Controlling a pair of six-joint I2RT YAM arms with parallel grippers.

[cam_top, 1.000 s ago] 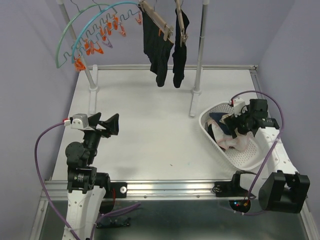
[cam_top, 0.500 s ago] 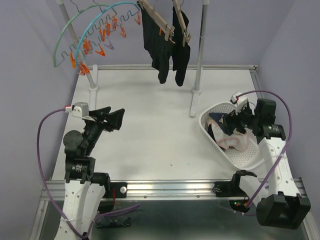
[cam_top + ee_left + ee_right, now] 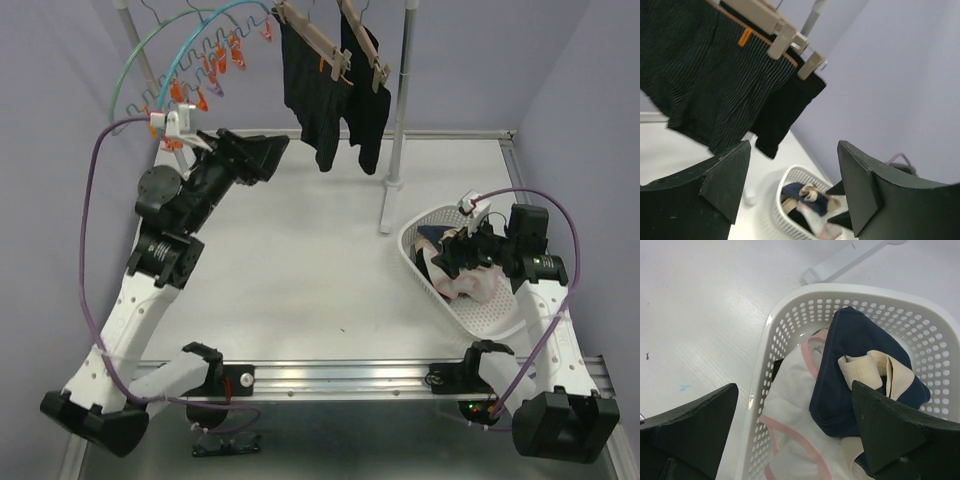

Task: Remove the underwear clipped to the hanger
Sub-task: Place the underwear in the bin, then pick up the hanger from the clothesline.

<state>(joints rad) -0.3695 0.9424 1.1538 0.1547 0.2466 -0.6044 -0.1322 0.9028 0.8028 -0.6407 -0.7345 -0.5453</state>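
Two black underwear pieces (image 3: pixel 312 95) (image 3: pixel 366 100) hang clipped to wooden hangers (image 3: pixel 318 42) on the rack at the back. In the left wrist view the striped black one (image 3: pixel 705 85) and the plain black one (image 3: pixel 785 112) hang ahead. My left gripper (image 3: pixel 262 158) is open and empty, raised just left of the hanging pieces. My right gripper (image 3: pixel 452 258) is open and empty above the white basket (image 3: pixel 415 262), which holds a navy piece with a beige waistband (image 3: pixel 860 370) and a white piece with pink trim (image 3: pixel 795 405).
A teal wire hanger (image 3: pixel 165 60) with orange clips (image 3: pixel 185 95) hangs at the back left. Two rack poles (image 3: pixel 400 100) stand on the white table (image 3: pixel 300 260). Purple cables loop from both arms.
My left arm has risen and swung toward the back, bringing its gripper close to the hanging black pieces. My right gripper has shifted slightly over the basket.
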